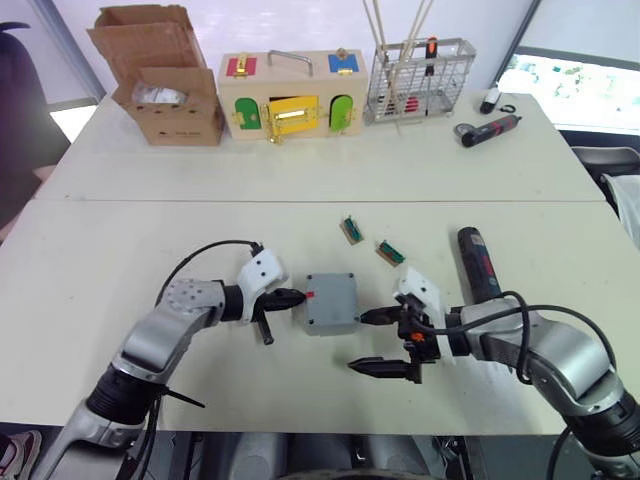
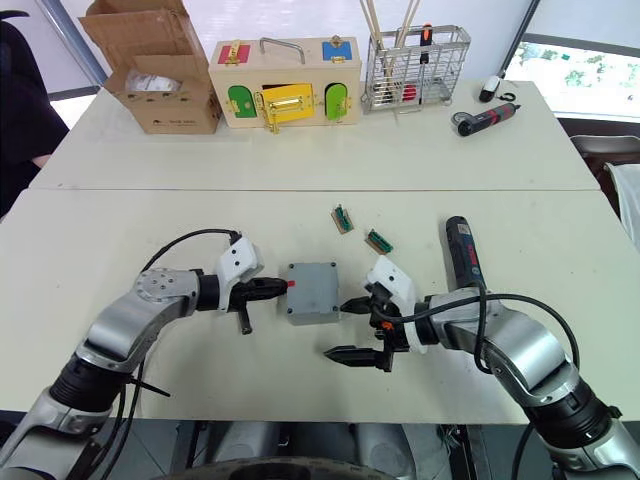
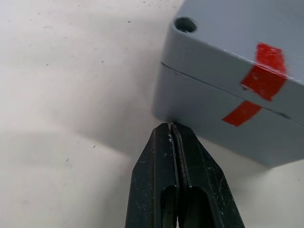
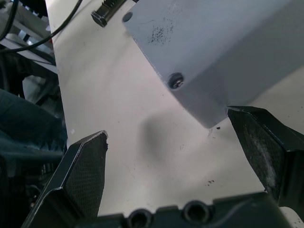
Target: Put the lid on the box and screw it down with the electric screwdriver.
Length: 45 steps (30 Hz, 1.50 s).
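Lid (image 1: pixel 331 294) sits on the box (image 1: pixel 333 318), seam visible along the taped side in the left wrist view, red tape mark (image 3: pixel 264 76) bridging lid and body on the side facing my left arm. The stack is mid-tabletop (image 1: pixel 120 250), between my two arms. Left tool (image 1: pixel 287 296) is clenched on nothing, fingers pressed together, tip right at the box's base on the taped side; I can't tell if it actually touches. Right tool (image 1: pixel 381 341) is released, wide open, one finger (image 4: pixel 263 142) just beside the near corner of the box, the other finger (image 4: pixel 84 166) well out over bare tabletop. One corner hole already shows a screw head (image 4: pixel 176 81); another hole (image 3: pixel 185 24) looks empty from the left wrist view. The electric screwdriver (image 1: pixel 478 263) lies flat to my right, beyond the right arm, untouched. My read: lid is seated, driving is what remains. To do it well, I'd keep the left tool as a stop against the box wall so it can't slide or spin, take the driver mid-body with the right, hold the bit plumb over the hole, press lightly before triggering. Risk: the box skating away on the smooth top.
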Each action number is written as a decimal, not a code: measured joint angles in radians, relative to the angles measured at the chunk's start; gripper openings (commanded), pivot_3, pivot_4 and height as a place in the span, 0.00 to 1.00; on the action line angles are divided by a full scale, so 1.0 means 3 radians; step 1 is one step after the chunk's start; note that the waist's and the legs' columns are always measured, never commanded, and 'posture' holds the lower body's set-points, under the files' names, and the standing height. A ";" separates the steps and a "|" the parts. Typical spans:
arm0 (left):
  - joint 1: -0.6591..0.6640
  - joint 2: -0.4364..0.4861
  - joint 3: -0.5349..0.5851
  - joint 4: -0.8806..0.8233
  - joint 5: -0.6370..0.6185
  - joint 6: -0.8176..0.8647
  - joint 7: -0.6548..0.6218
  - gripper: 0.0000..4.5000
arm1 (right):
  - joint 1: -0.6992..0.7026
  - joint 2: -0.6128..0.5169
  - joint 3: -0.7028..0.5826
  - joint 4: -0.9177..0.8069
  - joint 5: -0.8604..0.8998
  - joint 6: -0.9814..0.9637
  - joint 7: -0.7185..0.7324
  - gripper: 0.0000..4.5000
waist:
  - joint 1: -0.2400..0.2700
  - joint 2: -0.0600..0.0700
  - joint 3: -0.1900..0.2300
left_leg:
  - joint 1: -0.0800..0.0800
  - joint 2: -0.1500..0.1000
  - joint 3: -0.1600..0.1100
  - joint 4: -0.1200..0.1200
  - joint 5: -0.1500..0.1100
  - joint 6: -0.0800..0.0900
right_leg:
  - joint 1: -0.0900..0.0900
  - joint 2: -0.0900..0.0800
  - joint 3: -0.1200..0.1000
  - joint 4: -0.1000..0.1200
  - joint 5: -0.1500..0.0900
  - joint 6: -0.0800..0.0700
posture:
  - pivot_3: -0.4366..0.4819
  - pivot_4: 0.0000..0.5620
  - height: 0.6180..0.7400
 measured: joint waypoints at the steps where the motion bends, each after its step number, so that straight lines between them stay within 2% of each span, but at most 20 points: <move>1: 0.0000 0.0002 -0.0004 0.0000 0.0014 -0.0010 -0.0005 0.00 | -0.0001 0.0003 0.0000 0.0000 0.0000 0.0003 -0.0006 0.99 | -0.0001 0.0000 0.0000 | 0.0000 0.0000 0.0000 0.0000 0.0000 0.0000 | 0.0000 0.0000 0.0000 0.0000 0.0000 0.0000 | 0.48 0.27 1.00; 7: 0.0000 0.0000 -0.0014 -0.0001 0.0049 -0.0052 -0.0015 0.00 | -0.0016 0.0000 0.0000 0.0000 -0.0001 0.0010 -0.0024 0.99 | 0.0002 0.0000 0.0000 | 0.0000 0.0000 0.0000 0.0000 0.0000 0.0000 | 0.0000 0.0000 0.0000 0.0000 0.0000 0.0000 | 0.48 0.27 1.00; 11: 0.0000 0.0051 0.0014 -0.0005 0.0016 -0.0031 -0.0067 0.00 | -0.0012 -0.0153 -0.0127 -0.0005 0.0046 0.0014 0.0041 0.99 | 0.0003 0.0000 0.0000 | 0.0000 0.0000 0.0001 0.0000 0.0000 0.0000 | 0.0000 -0.0001 0.0000 0.0000 0.0000 0.0000 | 0.48 0.27 1.00; 14: 0.0012 0.0406 0.0103 -0.0124 -0.0057 0.0016 -0.0284 0.00 | 0.0016 -0.0470 -0.0488 -0.0084 0.0192 0.0084 0.0153 0.99 | -0.0004 0.0000 0.0000 | 0.0000 0.0001 0.0000 -0.0002 0.0000 0.0000 | -0.0002 0.0000 0.0000 0.0000 0.0000 0.0000 | 0.48 0.27 1.00; 17: -0.0020 0.0626 0.0276 -0.0326 -0.0257 0.0131 -0.0488 0.00 | -0.0023 -0.0584 -0.0738 -0.0088 0.0333 0.0147 0.0210 0.99 | -0.0001 0.0000 0.0000 | 0.0001 0.0001 0.0001 -0.0002 0.0000 0.0000 | 0.0001 0.0000 0.0000 0.0000 0.0000 0.0000 | 0.48 0.27 1.00; 19: -0.0119 0.0665 0.0351 -0.0408 -0.0443 0.0275 -0.0568 0.00 | -0.0150 -0.0523 -0.0821 -0.0013 0.0399 0.0167 0.0172 0.99 | 0.0003 -0.0001 0.0001 | 0.0000 0.0001 0.0001 0.0001 0.0000 0.0000 | 0.0001 0.0000 0.0000 0.0000 0.0000 0.0000 | 0.48 0.27 1.00; 23: -0.0510 0.0745 0.0585 -0.0645 -0.0840 0.0556 -0.0665 0.00 | -0.0566 0.0062 -0.0937 0.0556 0.0182 -0.0106 -0.0310 0.99 | -0.0008 -0.0008 0.0000 | 0.0002 0.0001 0.0002 0.0001 0.0000 0.0000 | 0.0001 0.0001 0.0000 0.0003 0.0000 0.0000 | 0.48 0.27 1.00; 31: -0.0685 0.0710 0.0576 -0.0886 -0.1118 0.0854 -0.0529 0.00 | -0.0571 0.0622 -0.0620 0.1206 -0.0581 -0.0867 -0.0827 0.99 | -0.0014 -0.0007 0.0000 | -0.0004 0.0001 0.0006 -0.0002 0.0007 -0.0012 | -0.0009 0.0002 0.0003 0.0003 0.0000 0.0000 | 0.48 0.27 1.00; 38: -0.0691 0.0677 0.0549 -0.0926 -0.1159 0.0898 -0.0385 0.00 | -0.0605 0.0786 -0.0615 0.1414 -0.0799 -0.1236 -0.0854 0.56 | -0.0018 -0.0007 0.0000 | -0.0002 0.0001 0.0006 -0.0001 0.0004 -0.0007 | -0.0008 0.0003 0.0004 0.0006 0.0000 0.0000 | 0.48 0.27 1.00; 45: -0.0590 0.0690 0.0536 -0.0943 -0.1152 0.0867 -0.0363 0.00 | -0.0541 0.0795 -0.0554 0.1490 -0.0887 -0.1245 -0.0782 0.56 | -0.0012 -0.0007 0.0000 | -0.0002 0.0001 0.0006 -0.0001 0.0004 -0.0007 | -0.0007 0.0003 0.0004 0.0006 0.0000 0.0000 | 0.48 0.27 1.00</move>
